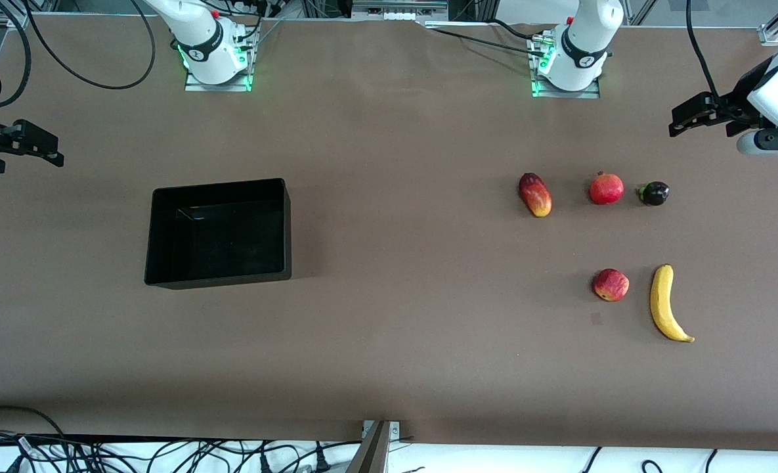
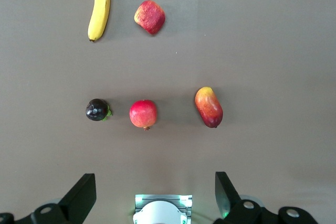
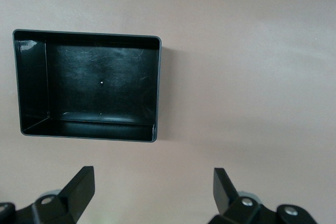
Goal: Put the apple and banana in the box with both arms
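Observation:
The red, yellow-streaked apple (image 1: pixel 610 284) lies on the brown table toward the left arm's end, with the yellow banana (image 1: pixel 666 303) beside it. Both also show in the left wrist view, the apple (image 2: pixel 149 17) and the banana (image 2: pixel 100 6). The black box (image 1: pixel 218 233) stands empty toward the right arm's end and shows in the right wrist view (image 3: pixel 86 85). My left gripper (image 1: pixel 674 125) (image 2: pixel 155 192) is open and empty, up over the table's left-arm end. My right gripper (image 1: pixel 57 150) (image 3: pixel 152 190) is open and empty, up over the table's right-arm end.
Three other fruits lie in a row farther from the front camera than the apple: a red-yellow mango (image 1: pixel 534 194), a smooth red round fruit with a crown tip (image 1: pixel 606 188) and a small dark round fruit (image 1: pixel 654 193). The arm bases (image 1: pixel 215 56) stand along the table's edge.

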You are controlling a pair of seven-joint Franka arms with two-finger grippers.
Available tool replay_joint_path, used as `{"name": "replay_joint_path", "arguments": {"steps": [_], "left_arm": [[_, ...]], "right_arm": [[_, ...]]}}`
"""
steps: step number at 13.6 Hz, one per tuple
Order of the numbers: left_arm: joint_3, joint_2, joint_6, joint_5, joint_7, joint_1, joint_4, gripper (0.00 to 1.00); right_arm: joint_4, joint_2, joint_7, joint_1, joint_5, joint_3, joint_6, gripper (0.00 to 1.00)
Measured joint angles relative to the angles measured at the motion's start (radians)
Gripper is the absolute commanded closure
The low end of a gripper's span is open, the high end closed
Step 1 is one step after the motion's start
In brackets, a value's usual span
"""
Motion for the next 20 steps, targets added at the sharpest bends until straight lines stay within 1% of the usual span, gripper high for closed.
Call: {"name": "replay_joint_path", "arguments": {"steps": [9, 14, 17, 20], "left_arm": [[0.0, 0.006, 0.005, 0.0, 0.0, 0.001, 0.0, 0.0], [0.0, 0.011, 0.009, 0.0, 0.0, 0.001, 0.0, 0.0], [0.0, 0.013, 0.014, 0.0, 0.0, 0.004, 0.0, 0.0], [0.0, 0.021, 0.019, 0.0, 0.0, 0.006, 0.0, 0.0]], "right_arm": [[0.0, 0.002, 0.0, 0.0, 0.0, 0.0, -0.004, 0.0], [0.0, 0.026, 0.0, -0.001, 0.0, 0.0, -0.044, 0.0], [0.0, 0.031, 0.0, -0.003, 0.0, 0.0, -0.108, 0.0], [0.0, 0.043, 0.0, -0.006, 0.0, 0.0, -0.106, 0.0]]}}
